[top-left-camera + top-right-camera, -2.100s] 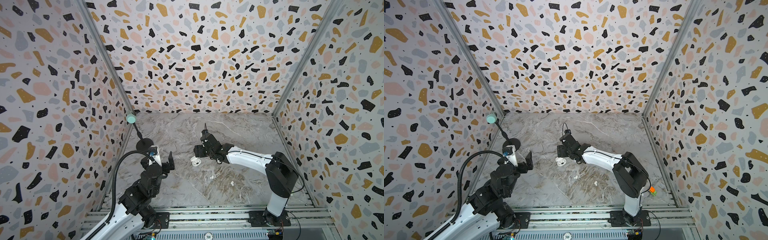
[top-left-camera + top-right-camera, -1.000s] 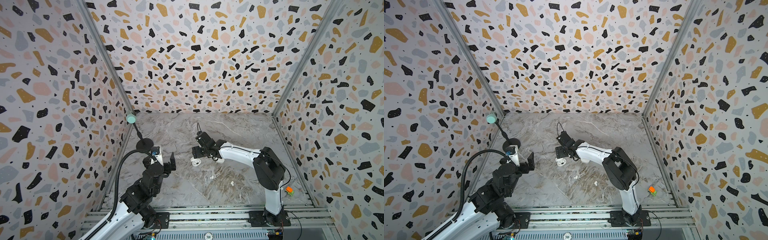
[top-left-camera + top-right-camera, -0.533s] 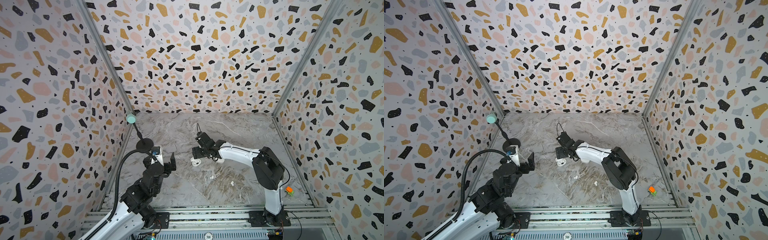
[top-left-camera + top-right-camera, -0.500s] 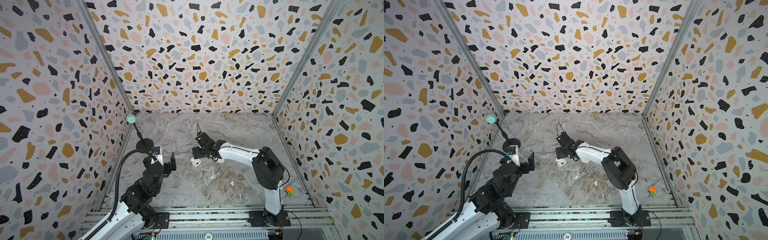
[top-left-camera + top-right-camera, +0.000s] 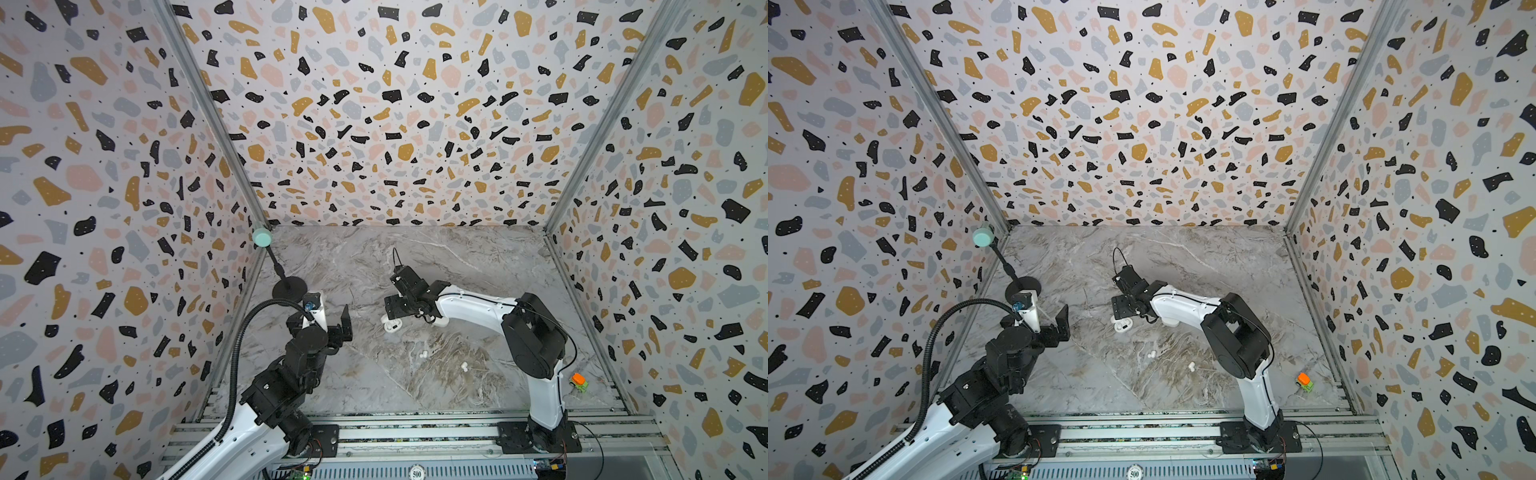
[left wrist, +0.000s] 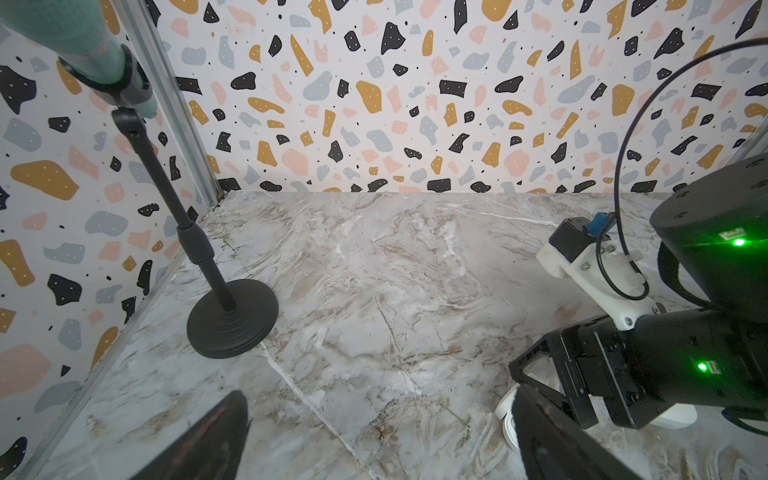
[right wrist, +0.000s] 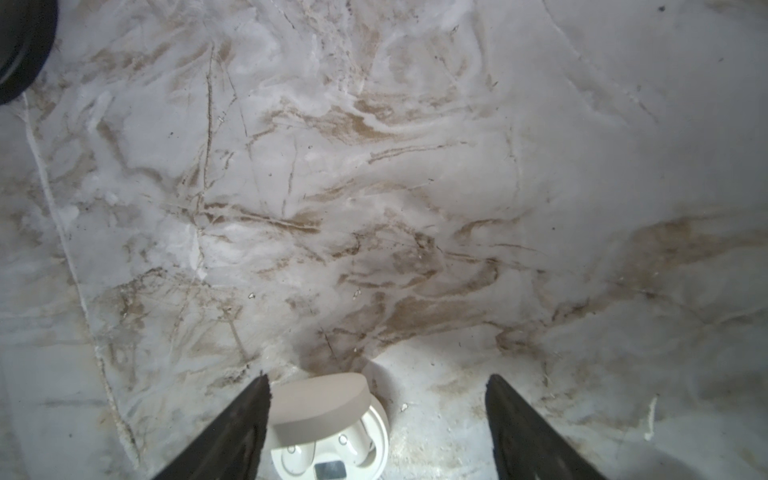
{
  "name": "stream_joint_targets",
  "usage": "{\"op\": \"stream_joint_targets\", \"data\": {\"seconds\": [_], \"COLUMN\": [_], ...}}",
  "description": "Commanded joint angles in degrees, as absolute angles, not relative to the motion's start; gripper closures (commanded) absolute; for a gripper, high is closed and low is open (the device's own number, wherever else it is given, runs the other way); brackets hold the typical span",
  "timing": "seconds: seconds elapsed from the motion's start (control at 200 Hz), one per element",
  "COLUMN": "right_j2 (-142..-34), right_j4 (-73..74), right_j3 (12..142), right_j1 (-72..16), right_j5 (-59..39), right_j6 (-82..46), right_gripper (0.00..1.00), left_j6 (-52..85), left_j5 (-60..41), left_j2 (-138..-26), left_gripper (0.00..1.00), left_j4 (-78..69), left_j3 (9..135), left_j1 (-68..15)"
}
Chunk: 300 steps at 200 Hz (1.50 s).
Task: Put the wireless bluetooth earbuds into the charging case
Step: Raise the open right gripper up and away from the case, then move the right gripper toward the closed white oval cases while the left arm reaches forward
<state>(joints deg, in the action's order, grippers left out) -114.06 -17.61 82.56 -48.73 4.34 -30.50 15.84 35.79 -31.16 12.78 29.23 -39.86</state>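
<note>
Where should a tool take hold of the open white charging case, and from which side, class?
Take the charging case by its low round base, from straight above, pinching the two flanks either side of the hinge. Its lid stands raised at one edge, so gripping there would likely shut it or cover the wells; the base lies flat on the table.

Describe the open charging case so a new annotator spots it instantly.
On the marble tabletop, follow the right arm to its open right gripper near the middle. The charging case sits on the table right beneath it: a white oval with its lid flipped up, far bigger than the tiny white earbuds lying loose nearer the front.
</note>
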Motion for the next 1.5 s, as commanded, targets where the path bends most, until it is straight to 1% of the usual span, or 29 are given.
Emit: {"op": "stream_joint_targets", "data": {"seconds": [0.0,0.446,0.801,0.906,1.001,1.201,1.266,1.312,1.422,1.497], "right_j2": [-113.26,-111.04,-106.36,-104.32,-101.37,-92.67,-89.12,-86.66,-80.70,-77.46], "right_j4": [-18.89,-17.78,-15.72,-14.34,-11.83,-11.07,-11.70,-12.49,-14.47,-15.35], "right_j3": [82.40,78.88,74.68,72.97,70.48,64.25,62.14,60.77,57.02,55.07], "right_j1": [-48.52,-48.60,-49.04,-49.13,-49.77,-52.01,-52.29,-52.44,-52.43,-52.45], "right_j5": [5.00,4.84,4.50,2.61,-0.23,3.07,5.04,7.01,12.37,14.56], "right_j6": [-30.72,-31.72,-33.08,-33.41,-32.57,-33.28,-33.85,-34.37,-36.97,-38.04], "right_gripper": [0.18,0.19,0.19,0.19,0.18,0.14,0.10,0.00,0.01,0.01], "left_j6": [15.38,15.38,15.32,15.37,15.32,15.46,15.73,16.03,16.73,18.04], "left_j5": [35.51,35.51,35.60,35.64,35.60,35.51,35.14,34.77,34.38,35.80], "left_j2": [-31.00,-30.83,-30.82,-30.74,-30.66,-30.65,-30.39,-29.88,-28.32,-27.32], "left_gripper": [0.00,0.00,0.00,0.00,0.00,0.00,0.00,0.00,0.00,0.00], "left_j4": [10.45,10.51,10.51,10.54,10.54,10.61,10.69,10.57,10.46,10.40], "left_j3": [29.71,29.72,29.79,29.79,29.72,29.78,30.05,30.04,30.27,30.52], "left_j1": [-39.54,-39.55,-39.55,-39.55,-39.55,-39.55,-39.55,-39.55,-39.55,-39.55]}}
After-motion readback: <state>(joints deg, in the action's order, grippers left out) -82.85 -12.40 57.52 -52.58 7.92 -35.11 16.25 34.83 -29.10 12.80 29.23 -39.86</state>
